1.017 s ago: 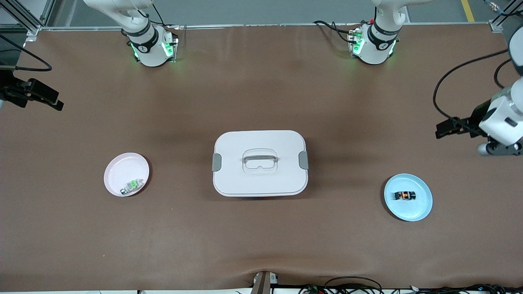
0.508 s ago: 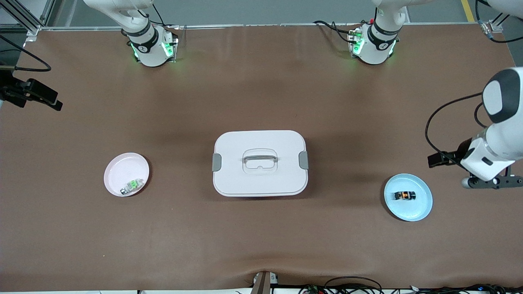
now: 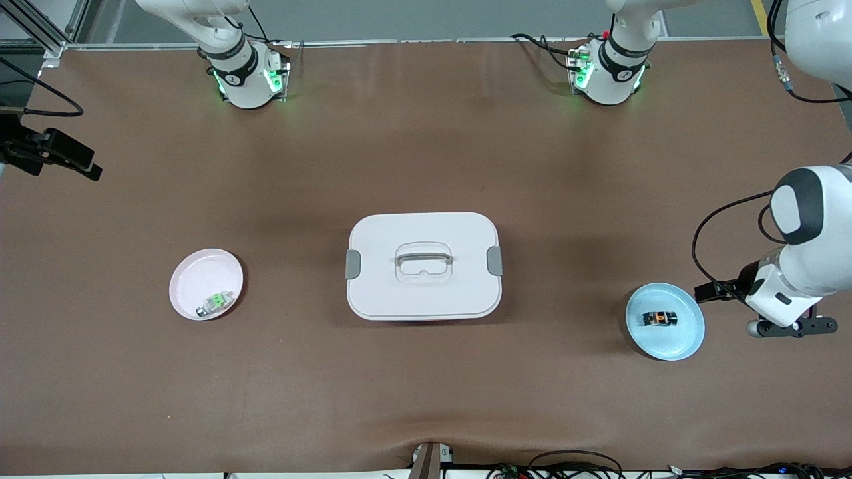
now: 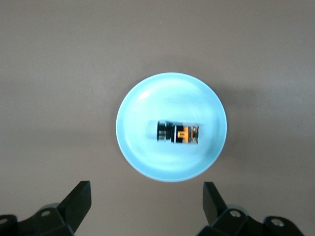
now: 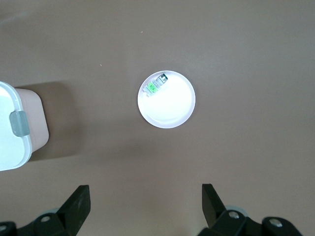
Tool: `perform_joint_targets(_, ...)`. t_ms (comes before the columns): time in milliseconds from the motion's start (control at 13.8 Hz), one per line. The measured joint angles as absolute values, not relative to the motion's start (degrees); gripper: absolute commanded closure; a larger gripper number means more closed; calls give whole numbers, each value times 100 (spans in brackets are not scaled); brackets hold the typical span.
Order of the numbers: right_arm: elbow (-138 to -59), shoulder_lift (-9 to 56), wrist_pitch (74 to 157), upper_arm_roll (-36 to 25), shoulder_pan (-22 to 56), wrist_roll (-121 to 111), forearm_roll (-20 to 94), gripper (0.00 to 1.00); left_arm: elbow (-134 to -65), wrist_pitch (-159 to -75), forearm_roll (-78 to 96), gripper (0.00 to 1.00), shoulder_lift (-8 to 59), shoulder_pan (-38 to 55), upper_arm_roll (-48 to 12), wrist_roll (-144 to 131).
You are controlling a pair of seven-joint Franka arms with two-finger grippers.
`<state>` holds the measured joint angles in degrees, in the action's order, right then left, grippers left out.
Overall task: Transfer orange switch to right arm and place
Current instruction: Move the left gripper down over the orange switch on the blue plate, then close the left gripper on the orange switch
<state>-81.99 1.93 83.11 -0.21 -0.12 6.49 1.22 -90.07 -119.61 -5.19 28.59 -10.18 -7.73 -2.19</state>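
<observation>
Left wrist view: switch [image 4: 178, 132] lies on the blue plate [image 4: 140, 157], left gripper [image 4: 146, 206] above with jaws released, likely lining up a grasp. Right gripper [image 5: 145, 206], jaws released, waits above the bench [image 3: 426, 153].

Robot lab / test cell, not a home. Two white arm bases [image 3: 246, 76] w/ green status lights bolted along the edge of a brown-covered tabletop [image 3: 426, 153]. Aluminium frame posts [image 3: 46, 33] at corners, loose black cables [image 3: 572, 462] at the near edge, grey shop floor w/ yellow marking line [image 3: 762, 16].
</observation>
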Motion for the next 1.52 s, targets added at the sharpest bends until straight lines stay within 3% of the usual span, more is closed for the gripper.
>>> perform_joint_targets(799, -8199, 193, 8385, -10, -7, 648, 122, 0, -9075, -13178, -519, 0, 3886, -884, -826, -218)
perform_joint_targets(1525, -8199, 193, 8440, 3, 61, 648, 122, 0, -9441, -13661, -520, 0, 4079, -908, -837, -214)
